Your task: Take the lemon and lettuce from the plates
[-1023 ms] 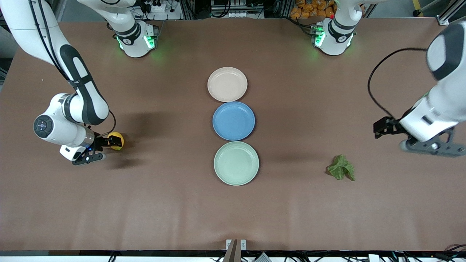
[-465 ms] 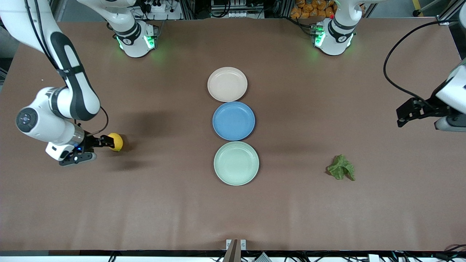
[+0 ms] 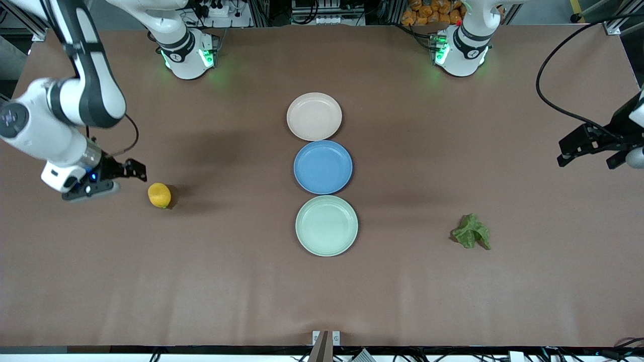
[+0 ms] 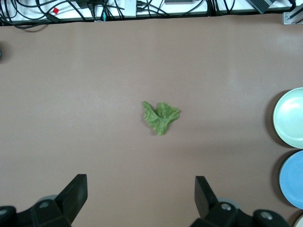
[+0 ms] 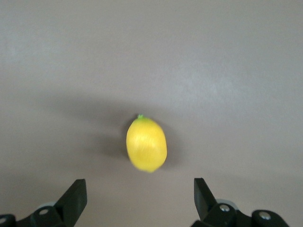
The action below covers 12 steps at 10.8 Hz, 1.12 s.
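Both task items lay on the bare table (image 3: pixel 211 281), off the plates. The lemon (image 3: pixel 159 195) rested toward the right arm's end of the table, well apart from the plate row; the right wrist view showed it free on the surface (image 5: pixel 146 144), with nothing touching it. The lettuce (image 3: pixel 471 232) lay toward the left arm's end, also untouched (image 4: pixel 160 117).

The three plates stood in a line at mid-table: the beige plate (image 3: pixel 314 116) farthest from the front camera, the blue plate (image 3: pixel 322 167) in the middle, the mint plate (image 3: pixel 326 225) nearest. All three were seen bare.

The right gripper (image 3: pixel 132 170) hung above the lemon, its fingers spread and holding nothing. The left gripper (image 3: pixel 589 150) hung high over the table, roughly above the lettuce, fingers likewise spread and unloaded.

Judged from this layout, the removal of lemon and lettuce from the plates appeared complete: each item sat released on the table and neither of the task's plates carried anything. What remained, if anything, seemed to be only for the arms to clear away from the items.
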Motion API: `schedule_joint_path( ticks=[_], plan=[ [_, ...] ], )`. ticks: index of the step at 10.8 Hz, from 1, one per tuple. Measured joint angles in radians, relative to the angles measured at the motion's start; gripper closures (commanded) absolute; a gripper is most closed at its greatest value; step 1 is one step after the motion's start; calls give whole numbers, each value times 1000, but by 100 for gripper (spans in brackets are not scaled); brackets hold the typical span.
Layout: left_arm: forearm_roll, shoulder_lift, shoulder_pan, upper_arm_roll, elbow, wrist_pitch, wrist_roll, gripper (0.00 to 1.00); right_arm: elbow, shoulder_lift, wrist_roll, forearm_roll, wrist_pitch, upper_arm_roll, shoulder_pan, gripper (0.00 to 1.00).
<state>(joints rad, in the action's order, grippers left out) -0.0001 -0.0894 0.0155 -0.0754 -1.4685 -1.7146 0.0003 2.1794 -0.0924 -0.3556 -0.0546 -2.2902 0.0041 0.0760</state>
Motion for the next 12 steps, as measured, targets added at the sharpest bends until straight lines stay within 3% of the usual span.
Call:
schedule_joint_path(
  ticks=[2,4,12],
  plan=[
    [0,40,-1,-3,-49,6,0,0,65,95,2,11,53,2,0,0],
    [0,66,-3,-7,-97,6,0,0,49,131,23,17,115,2,0,0],
    [0,125,-3,-9,-151,5,0,0,-370,143,70,19,523,-12,13,0]
  ],
)
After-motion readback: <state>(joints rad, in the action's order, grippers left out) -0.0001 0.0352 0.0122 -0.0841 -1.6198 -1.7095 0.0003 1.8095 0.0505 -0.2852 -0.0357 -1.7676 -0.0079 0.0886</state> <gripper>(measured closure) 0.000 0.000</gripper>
